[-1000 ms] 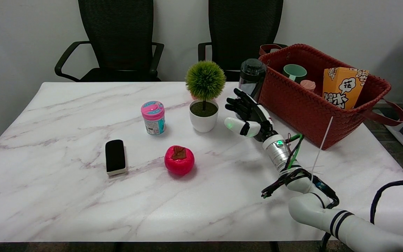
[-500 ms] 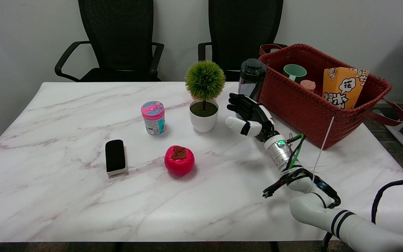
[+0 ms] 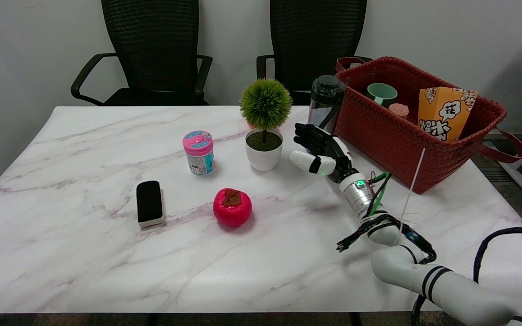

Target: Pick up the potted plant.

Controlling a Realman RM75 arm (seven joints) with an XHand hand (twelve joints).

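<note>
On the marble table [image 3: 84,253], from the left: black eraser block [image 3: 149,203], pink-lidded jar [image 3: 198,152], red persimmon-shaped object [image 3: 232,207], then the potted plant [image 3: 264,124] upright near the far edge, untouched. Just right of the pot, apart from it, the right hand [image 3: 320,151] hovers with nothing in it, fingers [image 3: 305,134] close together and pointing toward the pot, thumb low; forearm slants up from lower right. Behind it stand a dark bottle [image 3: 326,100] and a red woven basket [image 3: 392,140].

Right arm stretched in from the lower right.
Its hand [image 3: 320,151] hovers above the surface, holding nothing, black fingers [image 3: 306,134] held close together and white thumb pointing left.
</note>
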